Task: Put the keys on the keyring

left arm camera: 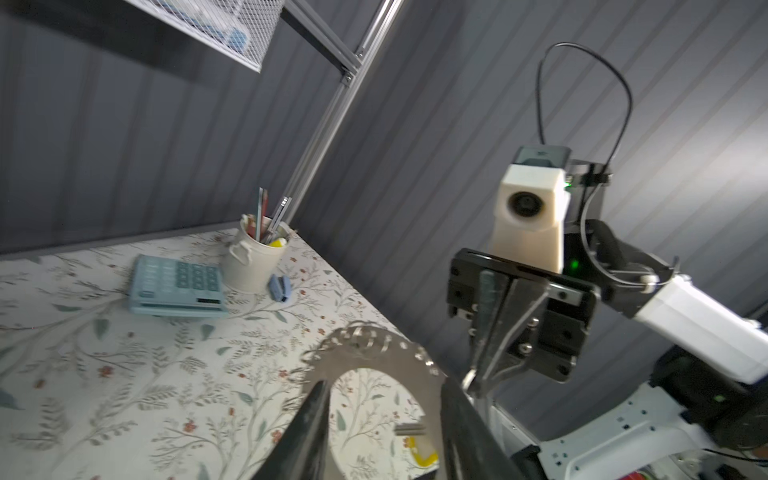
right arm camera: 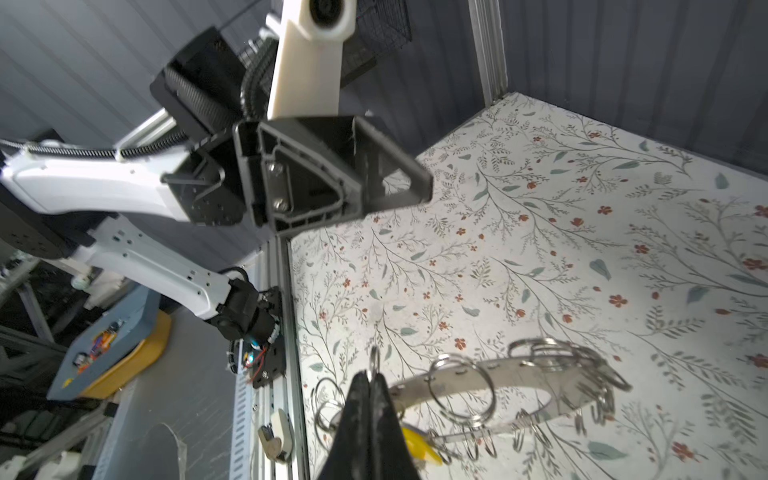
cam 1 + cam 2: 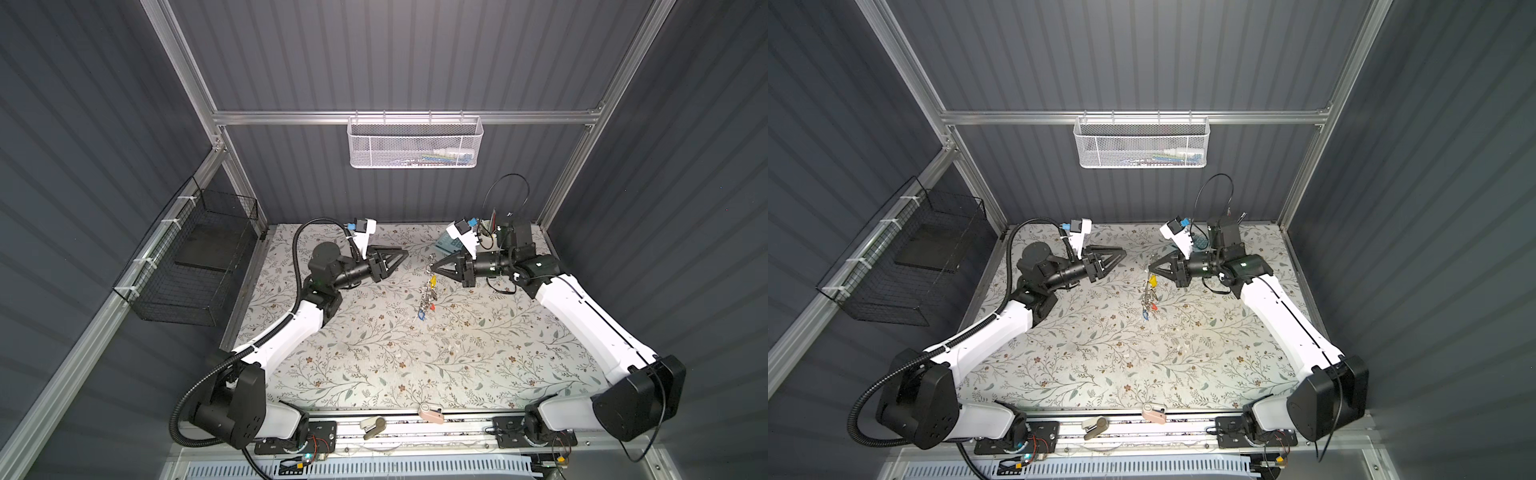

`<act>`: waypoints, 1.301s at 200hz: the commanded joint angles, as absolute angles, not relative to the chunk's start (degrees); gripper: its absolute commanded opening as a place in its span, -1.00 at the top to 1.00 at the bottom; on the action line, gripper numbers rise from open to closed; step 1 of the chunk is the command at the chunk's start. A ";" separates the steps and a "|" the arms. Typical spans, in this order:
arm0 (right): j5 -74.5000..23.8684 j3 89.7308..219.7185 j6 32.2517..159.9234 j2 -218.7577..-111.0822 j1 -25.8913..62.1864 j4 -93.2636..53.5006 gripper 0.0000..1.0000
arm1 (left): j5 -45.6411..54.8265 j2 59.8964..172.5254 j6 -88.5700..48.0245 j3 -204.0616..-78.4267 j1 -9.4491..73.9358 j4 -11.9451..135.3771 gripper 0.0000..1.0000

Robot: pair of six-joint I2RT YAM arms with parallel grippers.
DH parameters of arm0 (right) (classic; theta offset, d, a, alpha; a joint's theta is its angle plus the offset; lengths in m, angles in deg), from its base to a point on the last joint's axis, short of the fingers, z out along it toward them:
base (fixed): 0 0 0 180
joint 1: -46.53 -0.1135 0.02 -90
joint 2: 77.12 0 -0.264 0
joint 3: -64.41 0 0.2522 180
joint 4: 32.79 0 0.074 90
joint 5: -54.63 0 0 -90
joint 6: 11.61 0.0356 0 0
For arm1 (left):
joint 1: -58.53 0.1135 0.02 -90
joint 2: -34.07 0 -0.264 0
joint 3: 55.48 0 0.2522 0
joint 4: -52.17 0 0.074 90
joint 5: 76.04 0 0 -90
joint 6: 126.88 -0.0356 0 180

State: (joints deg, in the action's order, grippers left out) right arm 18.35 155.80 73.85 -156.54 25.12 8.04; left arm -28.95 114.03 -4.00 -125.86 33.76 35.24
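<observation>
The keyring, a flat grey metal ring edged with small wire loops, hangs above the floral table. My right gripper is shut on one wire loop at its edge. In both top views the keyring dangles below the right gripper with keys on it: a yellow tag, a red tag and a blue tag. My left gripper is open, a short way left of the keyring and not touching it. In the left wrist view the keyring shows beyond the spread fingers.
A pale blue calculator, a white cup of pens and a small blue clip stand at the back right. A white mesh basket hangs on the back wall and a black wire basket on the left. Two small objects lie on the front rail.
</observation>
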 commanded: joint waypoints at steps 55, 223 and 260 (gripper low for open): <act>11.58 167.07 58.34 -160.11 22.74 30.69 1.00 | -47.81 119.24 -46.22 -147.45 33.49 83.76 0.12; 16.28 167.33 57.69 -159.80 21.49 30.89 1.00 | -49.72 130.92 -66.41 -165.44 26.68 110.31 0.36; 16.40 167.10 57.65 -159.82 21.48 30.72 1.00 | -49.23 132.32 -67.35 -167.02 25.88 112.06 0.48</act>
